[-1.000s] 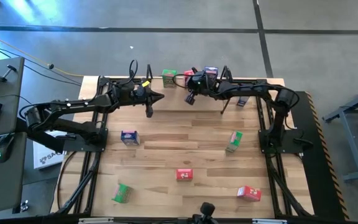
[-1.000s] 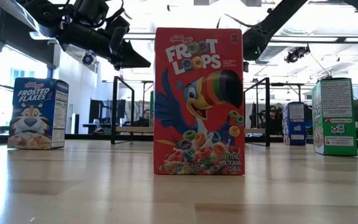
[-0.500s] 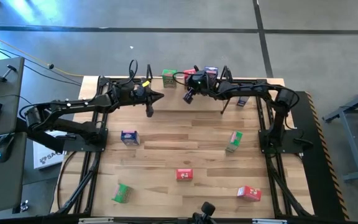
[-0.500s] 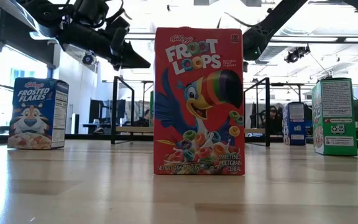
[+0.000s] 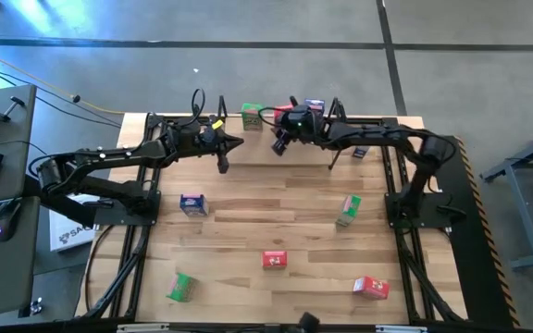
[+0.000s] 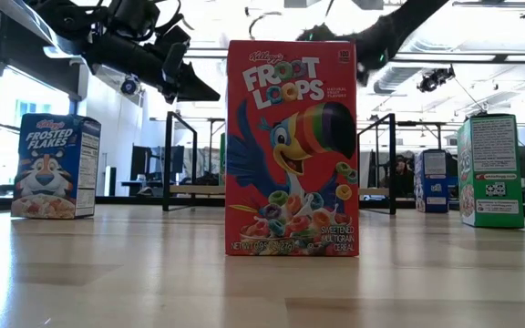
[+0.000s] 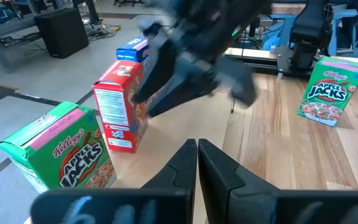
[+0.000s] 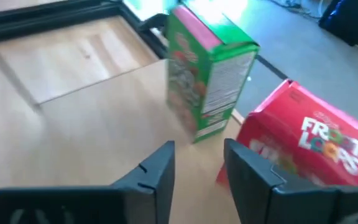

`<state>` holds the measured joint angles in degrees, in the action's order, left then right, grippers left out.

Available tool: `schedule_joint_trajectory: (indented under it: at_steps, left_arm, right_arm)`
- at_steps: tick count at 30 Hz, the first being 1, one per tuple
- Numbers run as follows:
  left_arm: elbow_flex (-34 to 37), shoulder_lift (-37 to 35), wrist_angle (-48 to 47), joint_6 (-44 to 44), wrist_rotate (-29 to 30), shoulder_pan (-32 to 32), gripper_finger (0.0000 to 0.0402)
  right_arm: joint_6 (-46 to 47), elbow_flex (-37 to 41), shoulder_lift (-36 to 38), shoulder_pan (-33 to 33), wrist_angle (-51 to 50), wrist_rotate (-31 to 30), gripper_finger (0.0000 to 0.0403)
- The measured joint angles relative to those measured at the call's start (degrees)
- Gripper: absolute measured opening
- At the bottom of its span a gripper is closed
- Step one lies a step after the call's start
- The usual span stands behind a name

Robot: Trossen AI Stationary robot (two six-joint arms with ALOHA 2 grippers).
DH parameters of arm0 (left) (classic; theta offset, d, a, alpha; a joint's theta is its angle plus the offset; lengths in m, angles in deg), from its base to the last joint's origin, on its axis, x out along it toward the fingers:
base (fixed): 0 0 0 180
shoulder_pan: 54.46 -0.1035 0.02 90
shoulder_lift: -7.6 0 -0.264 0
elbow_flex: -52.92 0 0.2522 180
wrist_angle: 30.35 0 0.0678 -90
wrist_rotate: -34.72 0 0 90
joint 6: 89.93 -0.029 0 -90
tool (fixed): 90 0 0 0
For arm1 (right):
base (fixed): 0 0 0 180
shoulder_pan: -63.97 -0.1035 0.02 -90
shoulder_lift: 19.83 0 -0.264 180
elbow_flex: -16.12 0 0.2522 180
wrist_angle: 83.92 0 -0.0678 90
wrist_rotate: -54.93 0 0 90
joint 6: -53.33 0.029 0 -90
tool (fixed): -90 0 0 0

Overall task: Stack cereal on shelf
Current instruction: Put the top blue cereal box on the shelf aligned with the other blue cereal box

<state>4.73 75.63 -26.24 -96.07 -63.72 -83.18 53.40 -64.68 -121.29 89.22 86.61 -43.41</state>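
Both dark arms are reaching along the wooden desk's point(image 5: 248, 213) far edge. Right gripper point(image 8: 199, 163) is hanging fingers apart, empty, by the red Froot Loops box point(image 8: 306, 144) and green Apple Jacks box point(image 8: 209, 68). Left gripper point(image 7: 197, 149) is sitting pinched together, empty.

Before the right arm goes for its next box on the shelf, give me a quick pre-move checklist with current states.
1. Right gripper open and empty: ok.
2. Green Apple Jacks box upright ahead of it: ok.
3. Red Froot Loops box close beside the green one, may crowd a finger: not ok.
4. Left gripper shut, empty, waiting near the shelf: ok.
5. Gap between the two arms: small.
6. Loose boxes, such as the red box, well away: ok.
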Motion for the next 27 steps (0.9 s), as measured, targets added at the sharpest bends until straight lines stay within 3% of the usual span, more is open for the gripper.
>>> schedule_joint_trajectory:
  at_steps: [4, 7, 15, 22, 27]
  left_arm:
    - [0.00, 0.00, -0.02, 0.01, 0.01, 0.01, 0.0008]
    - [0.00, 0.00, -0.04, 0.04, 0.02, 0.01, 0.0008]
    - [0.00, 0.00, -0.03, -0.71, 0.07, 1.09, 0.0008]
    - [0.00, 0.02, -0.02, -1.43, 0.05, 2.57, 0.0008]
    - [0.00, 0.02, -0.02, -2.54, 0.07, 3.34, 0.0008]
  right_arm:
    - [1.56, 0.00, 7.27, -3.01, -10.03, -1.55, 0.0139]
    - [4.57, 0.00, 14.27, -5.86, -21.00, -6.54, 0.0150]
    - [27.79, 0.00, 30.39, -9.35, -50.31, -18.44, 0.0199]
    - [50.44, 0.02, 34.17, -5.22, -74.09, -24.67, 0.0253]
    - [56.41, 2.32, 34.01, -0.48, -75.87, -25.67, 0.0266]
